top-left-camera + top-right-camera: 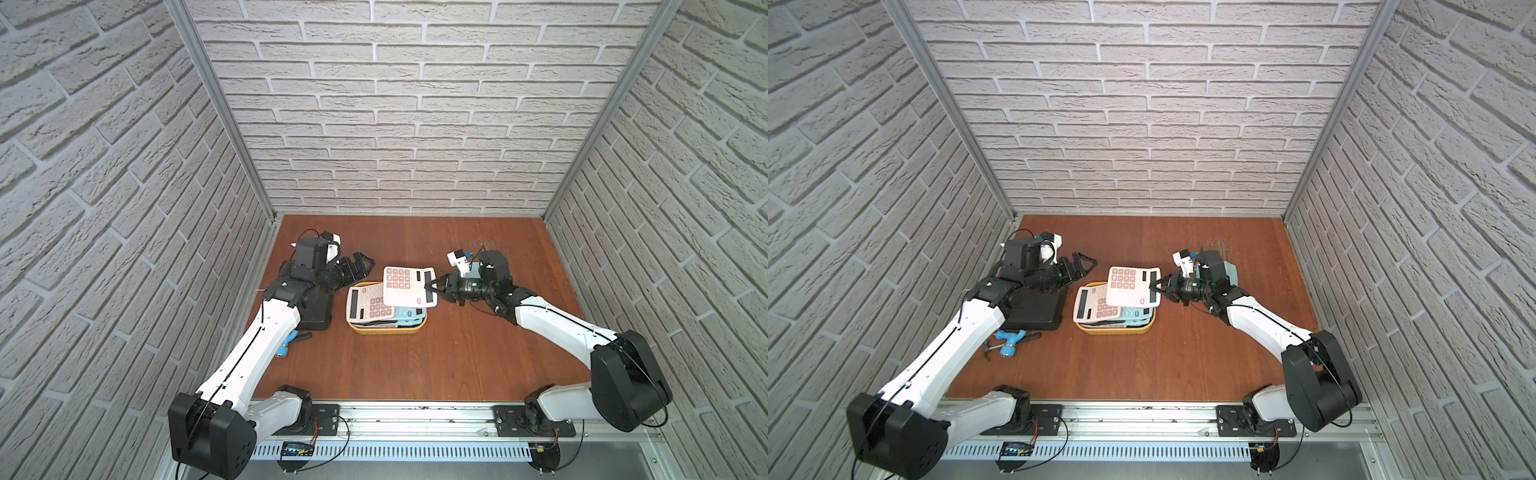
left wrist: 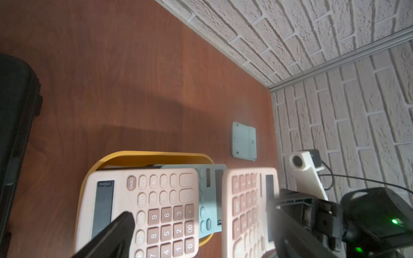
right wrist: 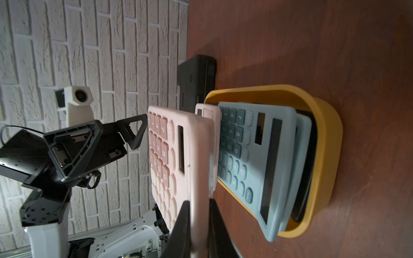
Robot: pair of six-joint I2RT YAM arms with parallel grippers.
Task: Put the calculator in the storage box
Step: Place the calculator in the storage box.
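right gripper [image 1: 431, 286] is clamped on the display end of a pink calculator [image 1: 405, 286], one jaw on the key face and the other under the back, as the right wrist view shows. the calculator hangs tilted over the far right part of the storage box [image 1: 386, 331], keys up, its free end pointing toward the left arm. it overlaps what lies in the box; whether it touches anything there i cannot tell.

the yellow box stands near the middle of the desk [image 1: 415, 365] and is already full. a second pink calculator [image 1: 368, 305] lies on top at the left side, jutting over the rim. two teal calculators [image 1: 409, 314] lie stacked under it toward the right, with something dark beneath them.

left gripper [image 1: 360, 266] stands open and empty, jaws spread wide, just beyond the far left corner of the box and apart from both pink calculators. it hovers past the far end of a black hard case [image 1: 1034, 309] that lies left of the box.

nearer the front, beside the case, lie a hammer [image 1: 1027, 336] and a blue plastic piece [image 1: 1010, 341], touching. beyond the right arm a flat grey square thing [image 2: 243, 141] lies on the desk, well apart from the box.
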